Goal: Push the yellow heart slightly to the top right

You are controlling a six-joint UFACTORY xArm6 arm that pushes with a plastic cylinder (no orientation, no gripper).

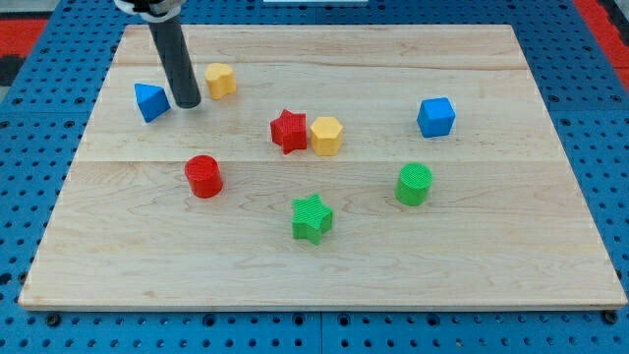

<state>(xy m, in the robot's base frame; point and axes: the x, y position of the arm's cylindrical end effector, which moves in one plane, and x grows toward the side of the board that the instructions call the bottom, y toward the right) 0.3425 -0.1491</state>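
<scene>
- Camera view: wooden board (324, 270) on a blue pegboard surface (39, 197), eight small blocks spread across it.
- Dark rod (174, 59) coming down from the view's top left, ending at my tip (188, 102), set on the board.
- No jaws on this end effector, so nothing clenched or grasped; just a bare rod end.
- Tip between the blue triangular block (149, 101) to the view's left and the yellow heart (220, 80) to the view's right, just beside the heart's lower left; contact too fine to tell.
- Yellow heart in the upper left part of the board, near the top edge, well apart from the central blocks.
- Red star (288, 131) near the board's middle, touching or almost touching the yellow hexagon (326, 136) on its right.
- Red cylinder (204, 176) lower left of the star, standing alone.
- Green star (312, 217) below the centre pair.
- Green cylinder (414, 184) to the right of the green star, slightly higher.
- Blue cube (435, 116) at the view's right, level with the red star, apart from everything else.
</scene>
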